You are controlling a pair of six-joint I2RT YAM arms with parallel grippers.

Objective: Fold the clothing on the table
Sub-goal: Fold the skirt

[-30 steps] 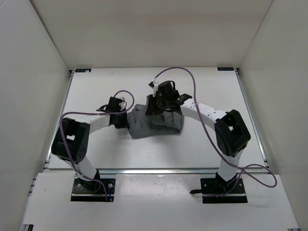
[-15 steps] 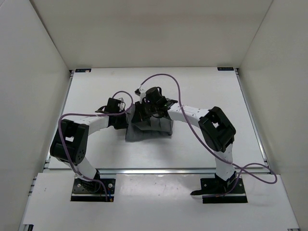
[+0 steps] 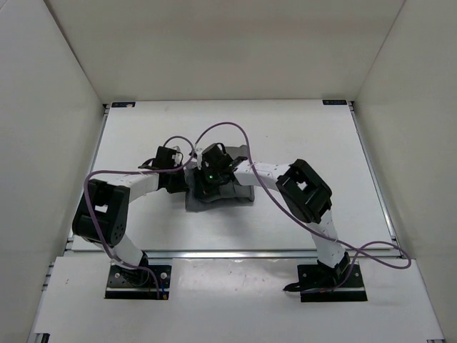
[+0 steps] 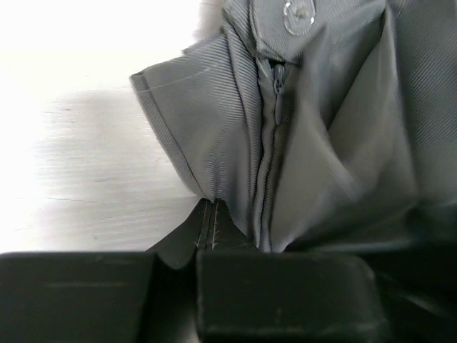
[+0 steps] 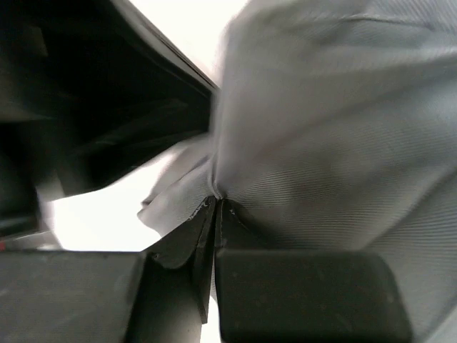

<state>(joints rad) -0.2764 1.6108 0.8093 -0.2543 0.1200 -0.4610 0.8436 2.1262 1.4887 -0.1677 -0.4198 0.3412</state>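
The dark grey clothing (image 3: 239, 193) lies bunched in a compact heap at the middle of the white table (image 3: 143, 132). In the top view both grippers meet at its left side. My left gripper (image 3: 184, 183) is shut on a fabric edge. In the left wrist view its tips (image 4: 209, 209) pinch a fold beside a zipper (image 4: 275, 107) and a snap button (image 4: 298, 14). My right gripper (image 3: 202, 187) reaches across the heap and is shut on the clothing too. Its tips (image 5: 216, 204) bite a creased grey fold (image 5: 321, 143).
White walls (image 3: 50, 107) enclose the table on three sides. A metal rail (image 3: 228, 251) runs along the near edge, with the arm bases in front of it. Purple cables (image 3: 221, 128) loop above the grippers. In the right wrist view the left arm's dark body (image 5: 107, 93) is close by.
My right gripper has swept left across the table with its fabric, folding the right part of the clothing over toward the left gripper. The heap is now narrower. The left gripper barely moved.
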